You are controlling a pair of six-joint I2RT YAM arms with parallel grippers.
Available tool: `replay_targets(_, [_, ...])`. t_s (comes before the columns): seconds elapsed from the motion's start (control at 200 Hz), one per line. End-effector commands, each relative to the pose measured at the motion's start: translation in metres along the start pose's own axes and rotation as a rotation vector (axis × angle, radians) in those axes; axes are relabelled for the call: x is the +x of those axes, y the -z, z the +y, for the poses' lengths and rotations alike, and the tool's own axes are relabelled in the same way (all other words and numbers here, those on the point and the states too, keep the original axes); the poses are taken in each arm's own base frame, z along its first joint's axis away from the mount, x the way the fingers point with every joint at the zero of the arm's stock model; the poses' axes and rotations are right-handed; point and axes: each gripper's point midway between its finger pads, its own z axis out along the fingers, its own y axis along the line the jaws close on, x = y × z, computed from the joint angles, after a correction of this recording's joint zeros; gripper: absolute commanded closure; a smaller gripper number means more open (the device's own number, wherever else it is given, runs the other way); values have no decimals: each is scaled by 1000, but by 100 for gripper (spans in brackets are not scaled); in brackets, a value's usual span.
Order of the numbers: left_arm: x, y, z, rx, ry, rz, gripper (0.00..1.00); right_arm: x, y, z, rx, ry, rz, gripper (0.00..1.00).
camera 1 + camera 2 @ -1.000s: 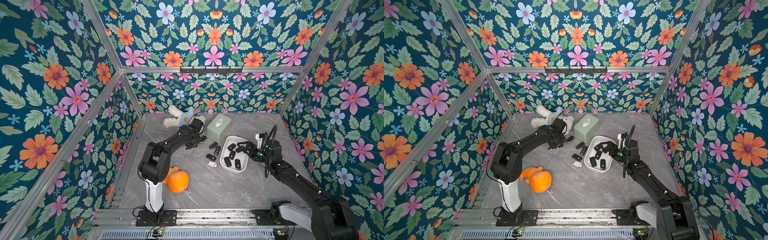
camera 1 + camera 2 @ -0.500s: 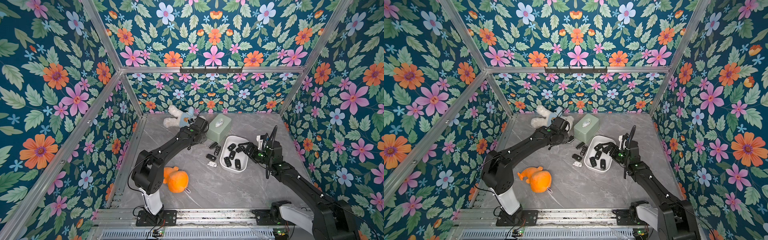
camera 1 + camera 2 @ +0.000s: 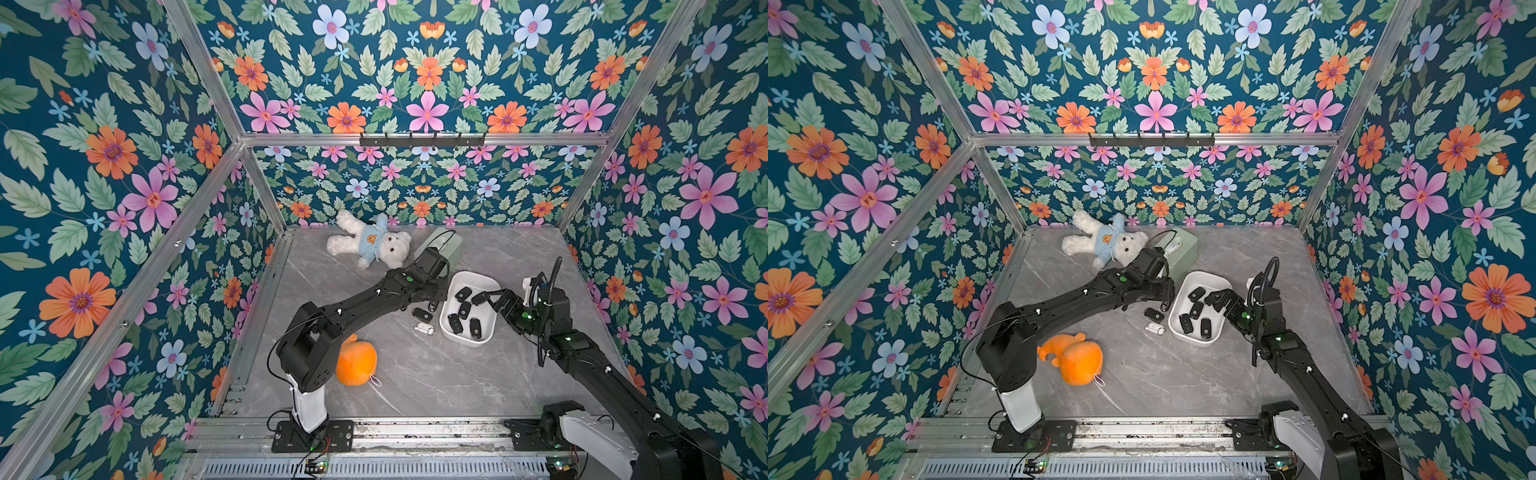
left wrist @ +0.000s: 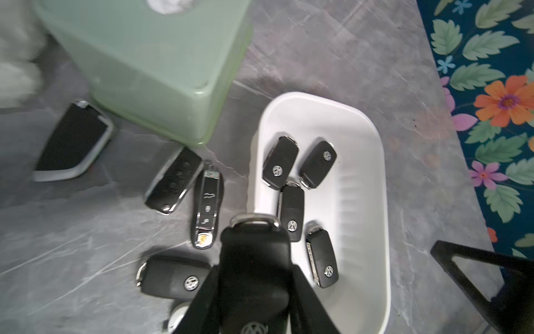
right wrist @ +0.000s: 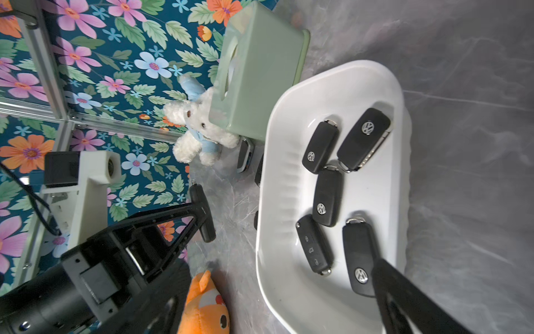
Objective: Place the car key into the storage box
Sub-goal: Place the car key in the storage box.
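Above the storage box point(image 4: 358, 185) rim, left claw point(image 4: 255, 274) is clamped on a car key point(image 4: 254, 245), raised off the bench point(image 4: 72, 225), apparently for release inside; right claw point(image 3: 489, 300) hangs spread apart.

The left arm point(image 3: 353, 303) and the right arm point(image 3: 602, 365) are matte black, built of boxy links and rounded joint housings dotted with small white tags point(image 3: 376, 292). Each rises from a white base column point(image 3: 309, 405) on a black plate point(image 3: 311, 434). A green light point(image 3: 409, 279) glows on each forearm. A ribbed black cable point(image 3: 555, 270) loops over the right wrist. The left gripper point(image 4: 254, 269) has black jaws with open triangular frames – and a white camera bracket point(image 5: 92, 179) behind them.
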Motion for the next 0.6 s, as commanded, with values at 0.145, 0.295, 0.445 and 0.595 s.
replay_targets(0.145, [10, -28, -61, 235, -195, 28, 66, 10, 11, -23, 96, -6, 1, 1])
replay_targets(0.295, [19, -47, -78, 267, -263, 66, 65, 12, 17, -29, 111, -12, -9, 1])
replay_targets(0.445, [23, -66, -84, 261, -325, 99, 64, 12, 18, -29, 100, -16, -19, 1])
replay_targets(0.595, [24, -83, -89, 275, -343, 122, 64, 11, 18, -27, 92, -14, -24, 1])
